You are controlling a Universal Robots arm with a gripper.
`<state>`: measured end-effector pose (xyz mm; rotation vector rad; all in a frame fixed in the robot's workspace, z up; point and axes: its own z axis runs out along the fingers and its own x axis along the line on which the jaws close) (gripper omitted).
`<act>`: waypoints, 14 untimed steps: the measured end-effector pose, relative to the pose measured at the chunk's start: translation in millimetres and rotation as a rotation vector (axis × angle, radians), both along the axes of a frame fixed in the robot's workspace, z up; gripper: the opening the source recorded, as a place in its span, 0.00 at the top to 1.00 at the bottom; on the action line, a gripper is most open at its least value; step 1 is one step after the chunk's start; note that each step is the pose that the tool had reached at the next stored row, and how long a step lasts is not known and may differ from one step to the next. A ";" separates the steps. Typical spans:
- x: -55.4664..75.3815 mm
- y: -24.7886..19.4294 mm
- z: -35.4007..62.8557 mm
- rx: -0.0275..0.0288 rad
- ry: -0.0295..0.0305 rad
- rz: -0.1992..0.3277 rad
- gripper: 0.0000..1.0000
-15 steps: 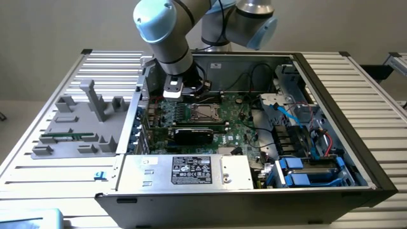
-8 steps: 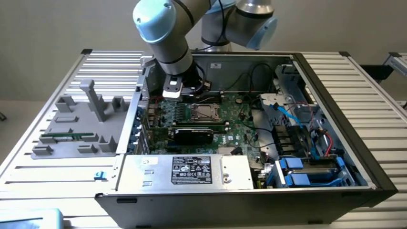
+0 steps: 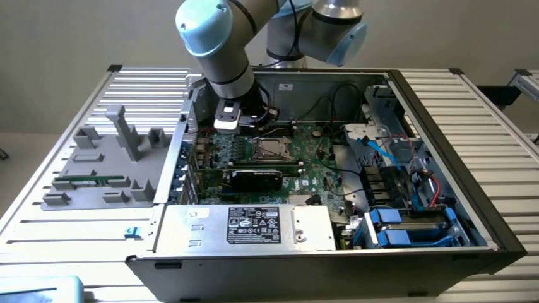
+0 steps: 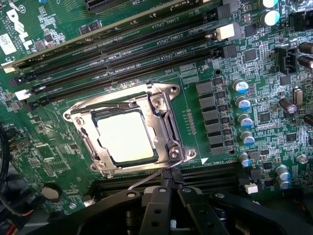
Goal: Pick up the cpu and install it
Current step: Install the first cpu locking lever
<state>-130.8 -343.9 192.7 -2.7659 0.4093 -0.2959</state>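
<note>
Slatted metal counter [image 3: 471, 113] holds an open black computer case [image 3: 337, 265]. Pale silver square cpu [image 4: 128, 137] sits socketed; black claw [image 4: 171, 177] clenched beside it.

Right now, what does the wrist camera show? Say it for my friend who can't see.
A pale silver cpu sits inside a metal socket frame on a green motherboard. The black gripper, shut, is close beside the frame's edge, by a thin wire lever.

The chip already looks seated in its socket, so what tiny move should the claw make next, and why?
Probably a slight press on the thin wire lever. The cpu lies flat inside the socket frame, and the shut claw sits right at that lever, empty.
</note>
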 end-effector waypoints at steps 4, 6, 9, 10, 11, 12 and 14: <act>0.1 0.7 -0.3 0.0006 0.0002 -0.006 0.89; 0.1 0.7 -0.3 0.0006 0.0005 -0.011 0.89; 0.2 0.7 -0.3 0.0005 0.0008 -0.016 0.89; 0.4 0.8 -0.3 0.0003 0.0011 -0.018 0.89; 0.7 0.7 -0.2 0.0002 0.0012 -0.020 0.89; 1.0 0.7 -0.3 0.0003 0.0010 -0.022 0.89; 1.4 0.7 -0.3 0.0004 0.0009 -0.025 0.89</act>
